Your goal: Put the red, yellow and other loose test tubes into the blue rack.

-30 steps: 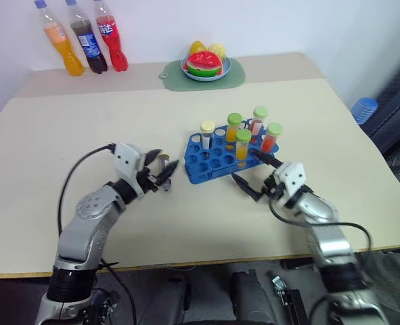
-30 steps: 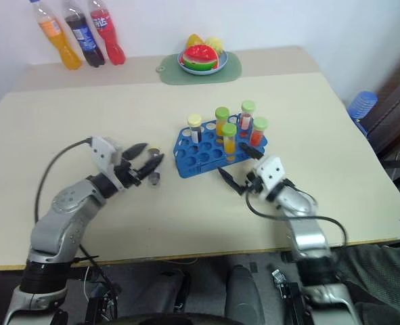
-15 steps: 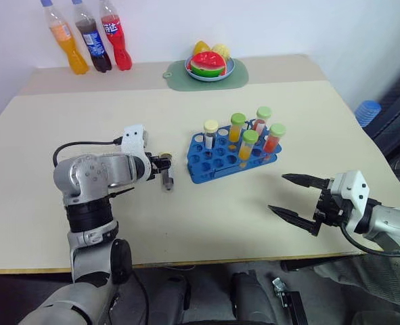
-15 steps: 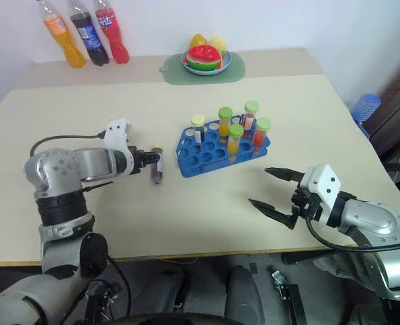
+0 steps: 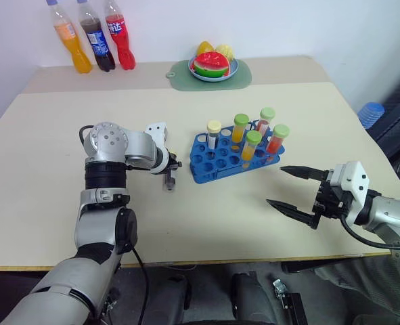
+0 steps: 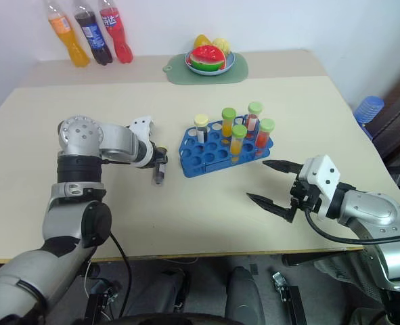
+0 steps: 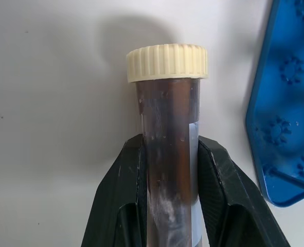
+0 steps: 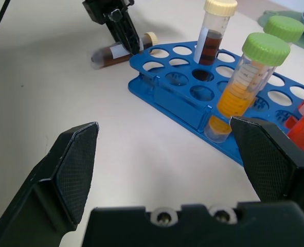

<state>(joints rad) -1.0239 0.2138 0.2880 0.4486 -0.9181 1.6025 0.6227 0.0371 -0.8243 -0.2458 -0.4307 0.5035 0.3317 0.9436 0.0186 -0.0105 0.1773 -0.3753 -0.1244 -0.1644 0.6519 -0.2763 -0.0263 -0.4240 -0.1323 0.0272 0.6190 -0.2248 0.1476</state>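
Item: dark brown clear-plastic test tube with cream cap (image 7: pixel 168 134), lying flat on the table (image 5: pixel 186 223), just left of the bright blue holed rack (image 5: pixel 216 166). My left gripper (image 7: pixel 168 170) clamps its mid-body; my right gripper (image 5: pixel 296 193), farther off, hangs spread and empty.

left pincer (image 5: pixel 170 166): clamps dark tube (image 5: pixel 169 179) | blue rack (image 5: pixel 216 162): beside

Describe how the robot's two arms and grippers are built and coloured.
Both arms are silver-grey metal with black joint bands and a thin black cable looping outside. Each wrist carries a white block; the left gripper and right gripper each have two black, tapered fingers with textured pads.
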